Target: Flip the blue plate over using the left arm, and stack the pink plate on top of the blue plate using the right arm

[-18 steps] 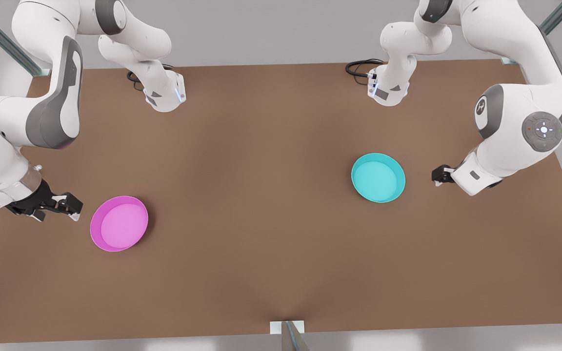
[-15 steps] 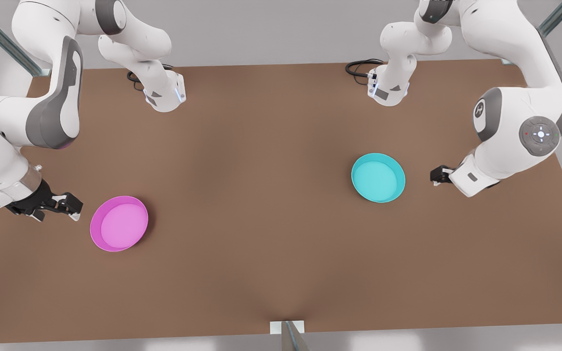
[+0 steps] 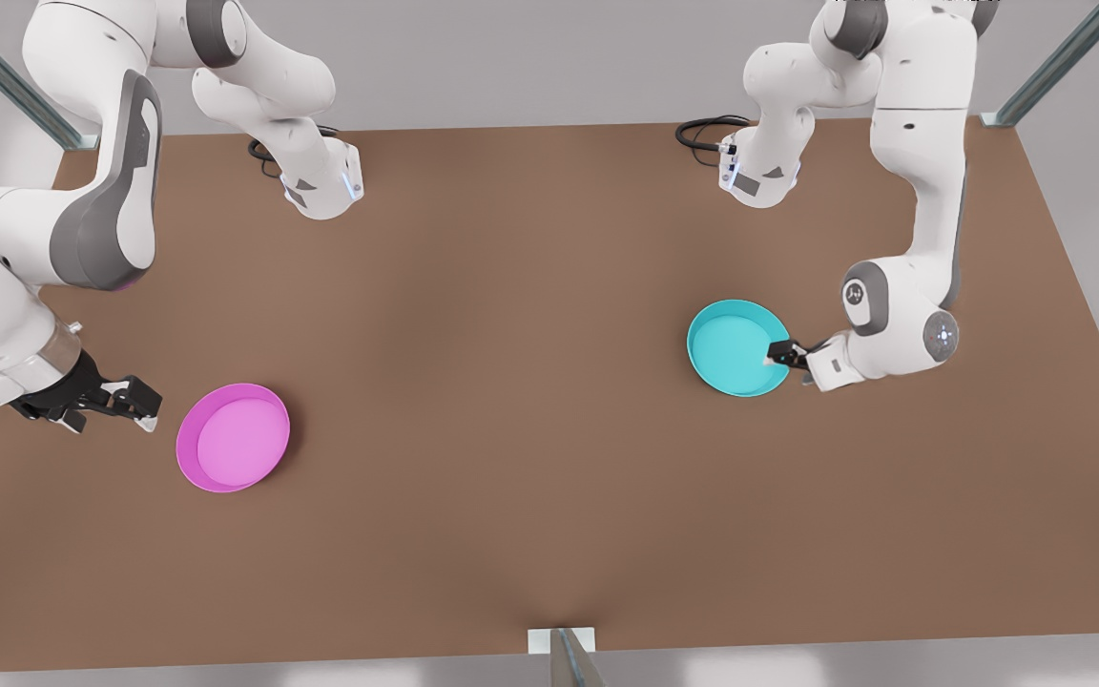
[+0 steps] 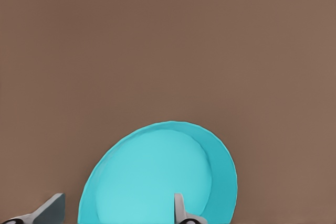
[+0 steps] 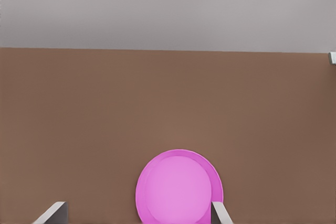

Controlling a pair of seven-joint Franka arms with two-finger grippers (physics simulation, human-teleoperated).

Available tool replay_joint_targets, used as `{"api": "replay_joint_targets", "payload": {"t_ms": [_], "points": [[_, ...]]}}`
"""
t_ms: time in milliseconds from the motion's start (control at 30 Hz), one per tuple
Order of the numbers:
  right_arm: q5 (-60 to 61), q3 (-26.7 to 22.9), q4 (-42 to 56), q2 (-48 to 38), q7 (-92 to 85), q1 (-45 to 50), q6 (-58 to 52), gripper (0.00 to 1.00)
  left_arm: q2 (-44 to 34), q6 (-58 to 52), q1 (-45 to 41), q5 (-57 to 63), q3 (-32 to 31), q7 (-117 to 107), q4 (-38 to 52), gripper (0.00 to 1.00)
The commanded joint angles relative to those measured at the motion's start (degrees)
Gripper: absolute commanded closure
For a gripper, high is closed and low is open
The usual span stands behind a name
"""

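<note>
The blue plate (image 3: 736, 345) rests open side up on the brown table (image 3: 511, 401), at the front view's right. My left gripper (image 3: 778, 355) is at its right rim, open. In the left wrist view one finger (image 4: 181, 211) stands over the blue plate (image 4: 157, 177) and the other finger (image 4: 52, 211) outside its rim. The pink plate (image 3: 233, 437) lies open side up at the front view's left. My right gripper (image 3: 134, 401) waits just left of it, open and apart from it. The right wrist view has the pink plate (image 5: 178, 187) ahead, between the fingers (image 5: 220, 214).
Both arm bases (image 3: 321, 186) (image 3: 759, 172) stand at the table's back edge, with a black cable (image 3: 702, 129) by the one on the right. A metal post (image 3: 564, 654) rises at the middle of the front edge. Bare table lies between the plates.
The left arm has folded inward and its gripper has moved toward the front view's left, from well clear of the blue plate to its rim. The right arm and both plates have not moved.
</note>
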Motion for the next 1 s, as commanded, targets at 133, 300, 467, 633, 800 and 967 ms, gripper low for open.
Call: {"api": "replay_joint_targets", "payload": {"t_ms": [133, 300, 467, 633, 800, 967], "points": [[0.0, 0.0, 0.0, 0.0, 0.0, 0.0, 0.1, 0.0, 2.5, 4.4, 0.2, -1.7, 1.8, 6.2, -2.8, 0.0], [0.0, 0.0, 0.0, 0.0, 0.0, 0.0, 0.0, 0.0, 5.7, 4.9, 0.2, -1.7, 2.0, 7.0, -2.8, 0.0], [0.0, 0.0, 0.1, 0.0, 0.0, 0.0, 0.0, 0.0, 8.3, 5.9, 0.2, -1.7, 1.9, 7.0, -2.8, 0.0], [0.0, 0.0, 0.1, -0.2, 0.0, 0.0, -0.2, 0.0, 9.4, 6.3, 0.2, -2.3, 1.9, 7.0, -2.8, 0.39], [-0.1, 0.0, 0.0, 0.0, 0.0, 0.1, -0.1, 0.0, 9.7, 6.2, 0.0, -3.0, 1.9, 7.0, -2.7, 0.54], [-0.1, 0.0, 0.0, 0.1, 0.0, 0.0, 0.0, 0.0, 9.9, 6.2, 0.0, -3.0, 1.9, 7.0, -2.7, 0.57]]}}
